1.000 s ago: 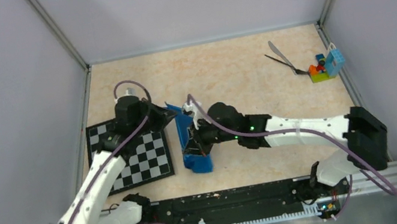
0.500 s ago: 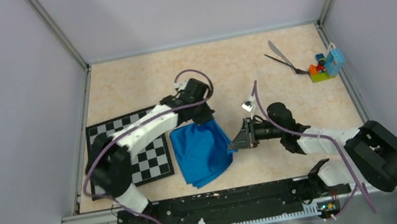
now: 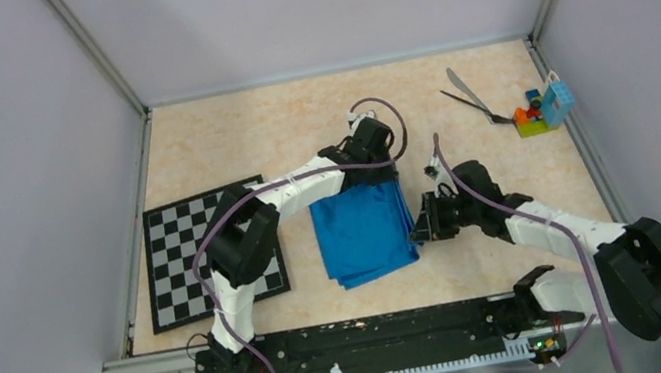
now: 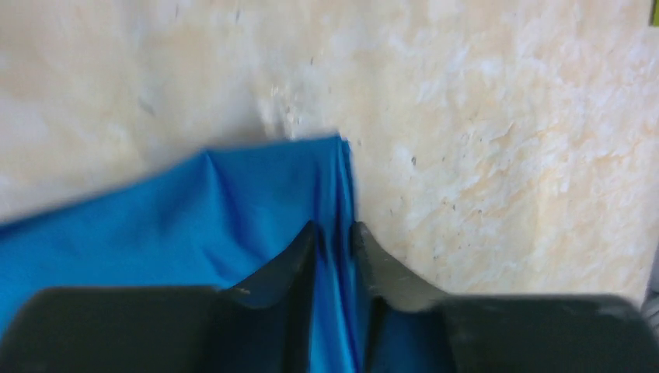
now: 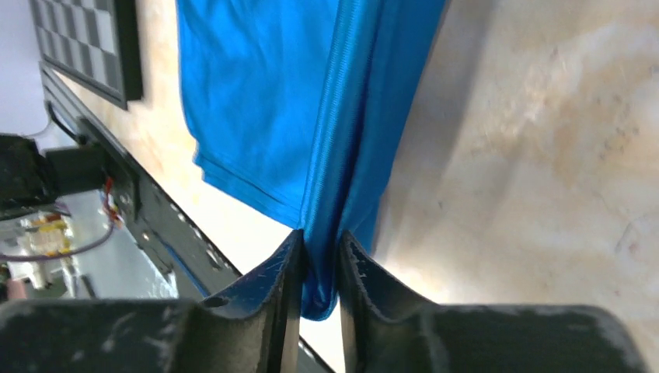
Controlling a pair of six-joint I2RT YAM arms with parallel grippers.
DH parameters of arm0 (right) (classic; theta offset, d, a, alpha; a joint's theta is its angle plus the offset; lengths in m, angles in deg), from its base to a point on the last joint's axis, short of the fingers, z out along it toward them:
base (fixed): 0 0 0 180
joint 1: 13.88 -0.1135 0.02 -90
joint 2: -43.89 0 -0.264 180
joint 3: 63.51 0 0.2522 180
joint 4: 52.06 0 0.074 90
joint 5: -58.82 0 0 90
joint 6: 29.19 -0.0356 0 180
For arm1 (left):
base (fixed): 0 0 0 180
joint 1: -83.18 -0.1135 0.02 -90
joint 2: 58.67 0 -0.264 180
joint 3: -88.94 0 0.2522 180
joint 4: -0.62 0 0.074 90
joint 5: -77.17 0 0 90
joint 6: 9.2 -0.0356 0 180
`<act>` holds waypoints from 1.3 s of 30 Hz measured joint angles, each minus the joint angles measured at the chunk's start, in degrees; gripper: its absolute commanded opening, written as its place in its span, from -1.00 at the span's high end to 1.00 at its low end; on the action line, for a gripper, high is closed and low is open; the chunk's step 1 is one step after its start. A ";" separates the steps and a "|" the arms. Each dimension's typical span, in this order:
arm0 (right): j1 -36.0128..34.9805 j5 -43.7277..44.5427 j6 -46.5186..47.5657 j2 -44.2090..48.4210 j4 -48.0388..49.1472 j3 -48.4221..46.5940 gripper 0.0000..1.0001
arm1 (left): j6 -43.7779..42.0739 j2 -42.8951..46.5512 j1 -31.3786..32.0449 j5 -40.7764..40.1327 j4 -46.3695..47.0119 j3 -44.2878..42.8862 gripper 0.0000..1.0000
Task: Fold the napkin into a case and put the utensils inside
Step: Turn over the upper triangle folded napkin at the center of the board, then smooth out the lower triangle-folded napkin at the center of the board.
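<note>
The left arm [image 3: 296,187] and right arm [image 3: 552,229] are shelled white, jointed black, looped with purple cables [image 3: 374,99], and tipped by black fingers [image 4: 287,268].

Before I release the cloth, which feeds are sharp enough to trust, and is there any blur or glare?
Left wrist view: soft and smeared, the napkin edge and the left gripper both blurred. Right wrist view: crisper, hem ribbing readable at the right gripper, satin sheen but no blown-out glare. Top external view: evenly lit and sharp; the utensils are small at the far right.
</note>
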 measured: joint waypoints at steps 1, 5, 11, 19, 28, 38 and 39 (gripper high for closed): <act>-0.15 0.68 0.07 0.85 -2.19 -0.26 0.38 | -0.90 -0.48 -0.31 0.20 1.31 -0.35 0.03; -0.52 7.30 -0.55 6.21 -14.62 -2.49 0.05 | -4.83 -0.70 -2.25 3.08 3.72 -2.64 -0.56; -0.52 17.35 -1.55 13.81 -22.60 -8.41 -0.12 | -10.93 8.63 -3.54 10.99 2.73 0.24 -0.79; -0.52 15.28 -1.20 9.84 -23.56 -8.31 0.02 | -12.96 36.70 -3.26 15.89 1.90 23.76 -0.69; -4.55 13.62 -1.68 6.08 -25.05 -7.61 0.25 | -8.24 44.65 -3.30 18.27 1.51 45.40 -0.62; -5.81 13.70 -3.17 2.71 -23.54 -5.46 0.30 | -5.75 47.60 -3.30 19.93 5.01 46.47 -0.61; -5.86 13.77 -3.21 2.16 -23.26 -5.46 0.35 | -5.70 47.60 -3.30 19.93 5.01 46.47 -0.61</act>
